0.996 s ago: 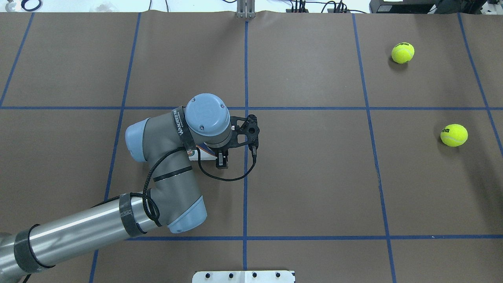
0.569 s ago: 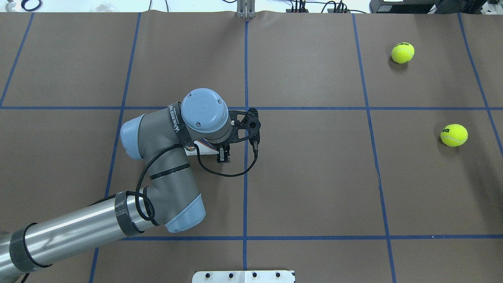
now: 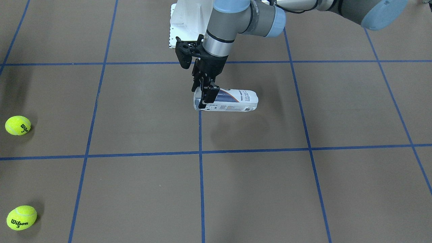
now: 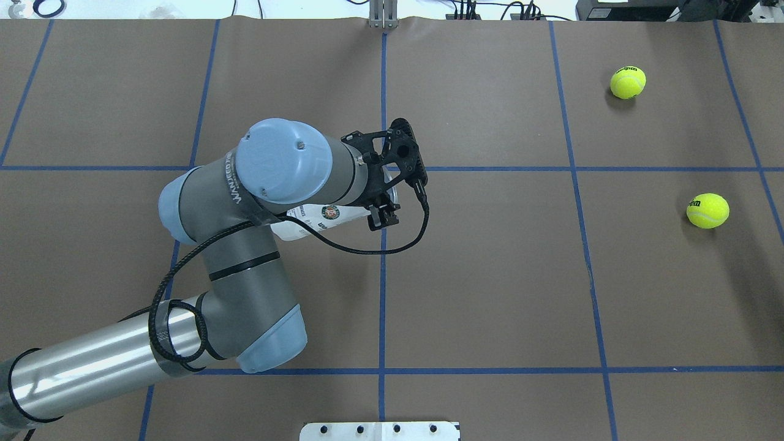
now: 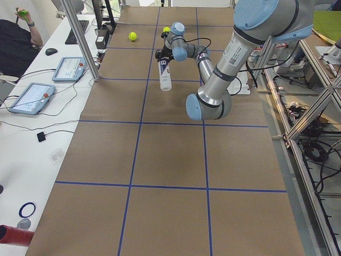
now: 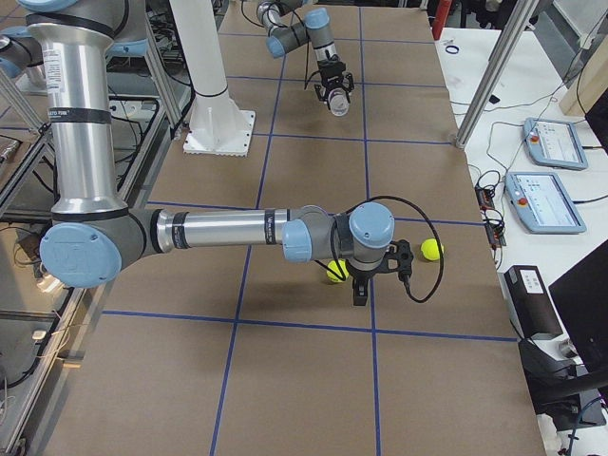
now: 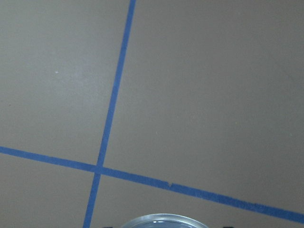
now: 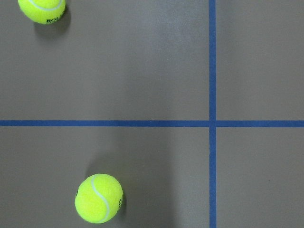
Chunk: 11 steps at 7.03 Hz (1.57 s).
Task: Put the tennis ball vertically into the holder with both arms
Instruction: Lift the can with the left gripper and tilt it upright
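The holder (image 3: 233, 100) is a clear tube with a white and navy label. It hangs on its side above the table, casting a shadow below. My left gripper (image 3: 206, 95) is shut on it near its open rim. The tube also shows in the overhead view (image 4: 318, 218), and its rim shows in the left wrist view (image 7: 161, 221). Two yellow tennis balls (image 4: 628, 82) (image 4: 707, 210) lie on the table's right side. My right gripper (image 6: 359, 294) hovers over the table beside one ball (image 6: 334, 271). It is open.
The white bolted pedestal base (image 3: 185, 23) stands at the robot's edge of the table. Blue tape lines (image 4: 383, 294) grid the brown table cover. Both balls show in the right wrist view (image 8: 99, 198) (image 8: 42, 9). A side bench with tablets (image 6: 546, 199) runs past the far edge.
My left arm has risen and swung slightly away from the robot, lifting the holder off the table. More of the tube now shows under the wrist. The balls have not moved.
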Each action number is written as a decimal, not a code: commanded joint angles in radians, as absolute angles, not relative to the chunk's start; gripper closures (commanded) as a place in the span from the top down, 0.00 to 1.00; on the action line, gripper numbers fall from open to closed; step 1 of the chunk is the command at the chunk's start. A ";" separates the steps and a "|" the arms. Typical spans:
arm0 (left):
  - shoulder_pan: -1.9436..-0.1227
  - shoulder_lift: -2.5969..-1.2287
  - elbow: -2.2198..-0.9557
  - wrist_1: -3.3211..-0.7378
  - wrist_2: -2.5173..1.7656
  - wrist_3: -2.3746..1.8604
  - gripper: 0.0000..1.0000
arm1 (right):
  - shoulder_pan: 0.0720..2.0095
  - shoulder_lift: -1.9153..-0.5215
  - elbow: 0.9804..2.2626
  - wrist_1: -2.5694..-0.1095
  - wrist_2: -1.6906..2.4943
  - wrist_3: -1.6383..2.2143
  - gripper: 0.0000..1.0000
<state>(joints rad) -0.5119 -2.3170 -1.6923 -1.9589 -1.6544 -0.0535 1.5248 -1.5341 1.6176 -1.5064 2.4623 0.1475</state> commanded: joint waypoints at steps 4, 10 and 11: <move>-0.512 -2.126 -1.686 -2.875 -1.350 -0.462 0.42 | 1.525 -1.535 1.646 -1.506 2.468 0.149 1.00; -0.483 -2.106 -1.269 -3.525 -1.146 -0.477 0.40 | 1.525 -1.543 1.649 -1.506 2.471 0.150 1.00; -0.483 -2.105 -1.266 -3.521 -1.146 -0.476 0.40 | 1.525 -1.543 1.649 -1.506 2.471 0.150 1.00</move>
